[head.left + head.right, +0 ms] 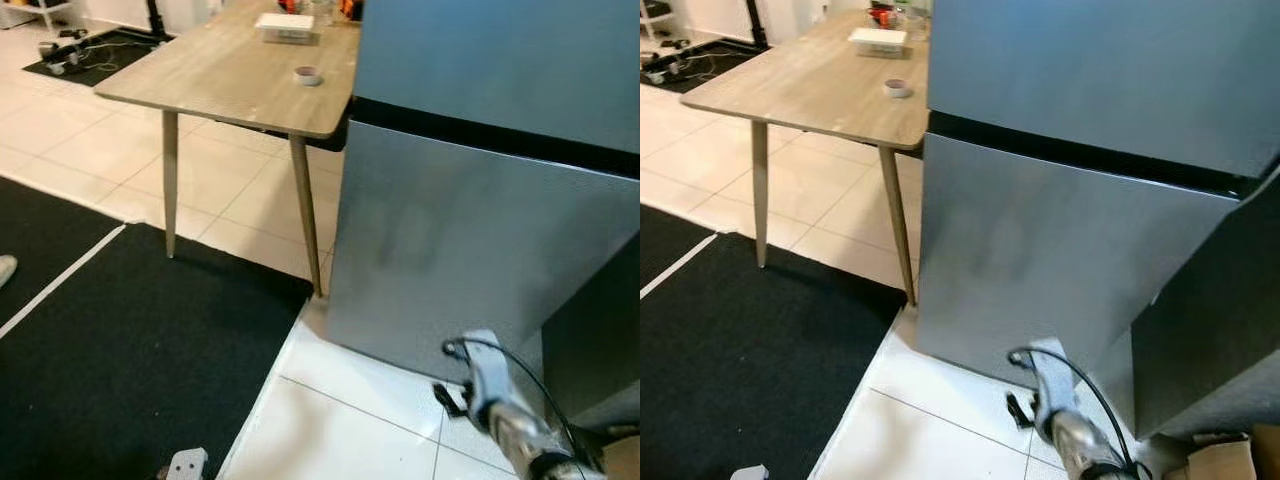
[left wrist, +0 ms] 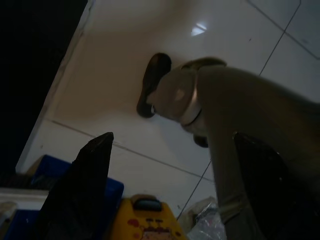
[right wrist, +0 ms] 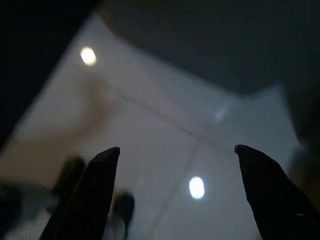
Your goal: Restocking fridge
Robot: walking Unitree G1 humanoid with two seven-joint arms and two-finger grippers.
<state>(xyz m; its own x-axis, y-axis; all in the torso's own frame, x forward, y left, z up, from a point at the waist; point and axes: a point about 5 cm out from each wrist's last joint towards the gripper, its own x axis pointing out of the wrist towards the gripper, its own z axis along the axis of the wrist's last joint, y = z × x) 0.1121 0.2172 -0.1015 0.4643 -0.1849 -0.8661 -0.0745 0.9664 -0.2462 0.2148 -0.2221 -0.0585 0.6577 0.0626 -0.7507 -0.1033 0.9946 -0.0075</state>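
**Robot stands at a closed fridge**

Straight ahead of the robot, the fridge (image 1: pixel 470 200) rises grey and tall, both its doors shut, a dark seam running between the upper and the lower one. It stands on white floor tiles (image 1: pixel 330 420), just beside a wooden table (image 1: pixel 230 75) whose nearest leg almost touches the fridge's side. On the table lie a white box (image 1: pixel 284 27) and a small roll of tape (image 1: pixel 308 75), apart from each other. A black mat (image 1: pixel 130 350) covers the floor under the table's near end and reaches up to the tiles.

Low before the fridge, the right arm (image 1: pixel 500 410) shows its silver wrist with a black cable looped over it. The right gripper (image 3: pixel 175 195) points down at the glossy tiles, fingers wide apart and empty. The left gripper (image 2: pixel 170 190) hangs low too, fingers apart with nothing between them; beyond it are the robot's right arm and gripper above the tiles, a yellow object (image 2: pixel 145 220) and something blue (image 2: pixel 112 190).
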